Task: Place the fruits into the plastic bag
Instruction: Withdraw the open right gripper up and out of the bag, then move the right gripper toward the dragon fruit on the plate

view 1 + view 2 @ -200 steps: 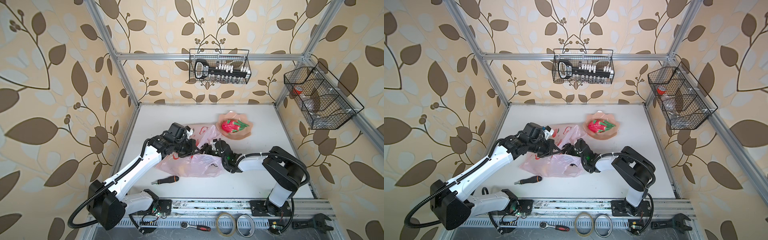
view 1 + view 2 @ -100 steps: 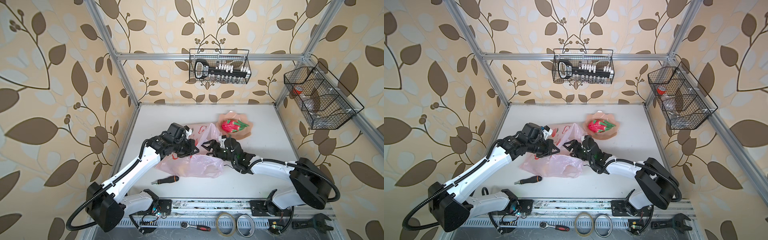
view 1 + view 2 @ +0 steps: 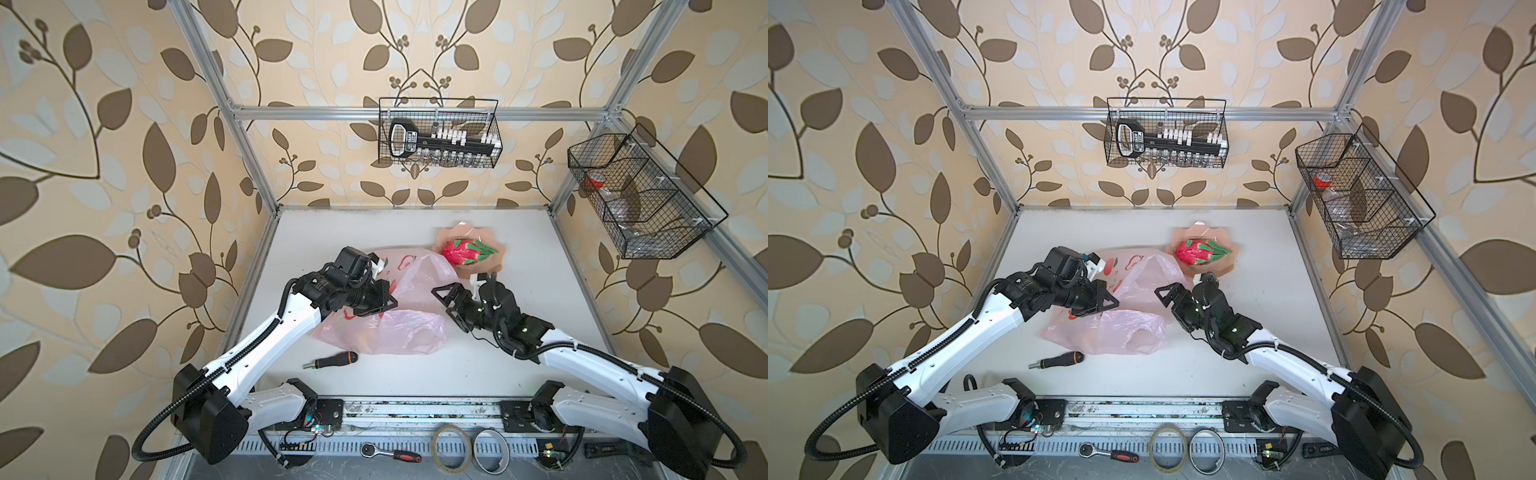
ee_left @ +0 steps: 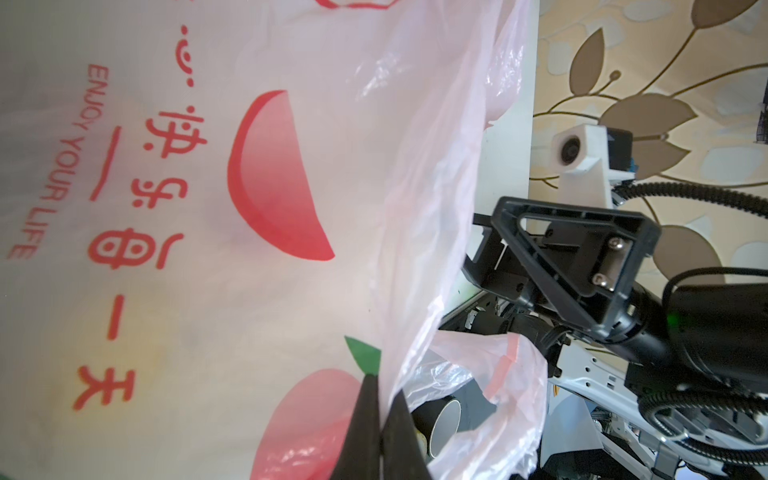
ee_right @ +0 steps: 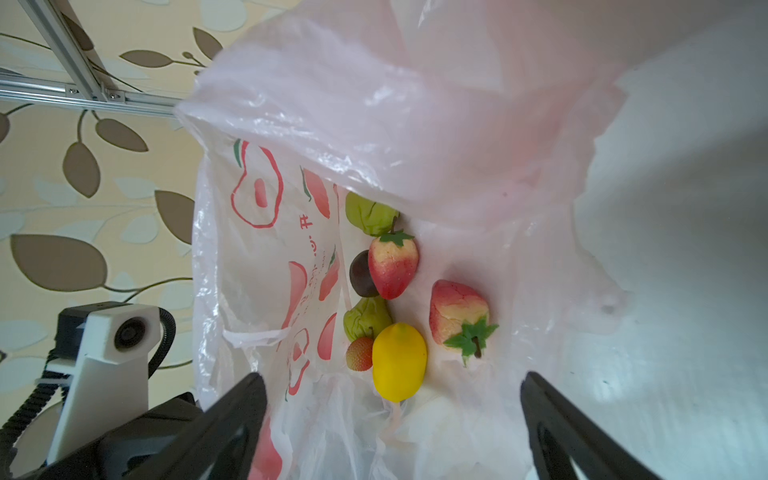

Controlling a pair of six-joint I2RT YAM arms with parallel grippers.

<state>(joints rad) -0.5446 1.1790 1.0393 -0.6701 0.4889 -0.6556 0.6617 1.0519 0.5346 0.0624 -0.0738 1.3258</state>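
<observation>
left gripper [image 4: 384,399]: pinched shut on a fold of the plastic bag [image 3: 386,328] at its mouth, holding the film up.
right gripper [image 3: 448,305]: jaws spread wide and empty, just outside the mouth, facing in.
bag contents: lemon [image 5: 399,361], plum [image 5: 361,274], pear [image 5: 368,212] and strawberries [image 5: 392,266] lie loose inside (seen from the right wrist).
dragon fruit [image 3: 463,252]: on the scalloped plate [image 3: 494,266], just beyond the right gripper; probably the last to go in.
risk, grasp: it is bulky and rounded, so an off-centre pinch could squirt it off the plate.
risk, bag: the thin film could slip or sag, so the fruit snags the rim, drags the bag and spills the small ones.
</observation>
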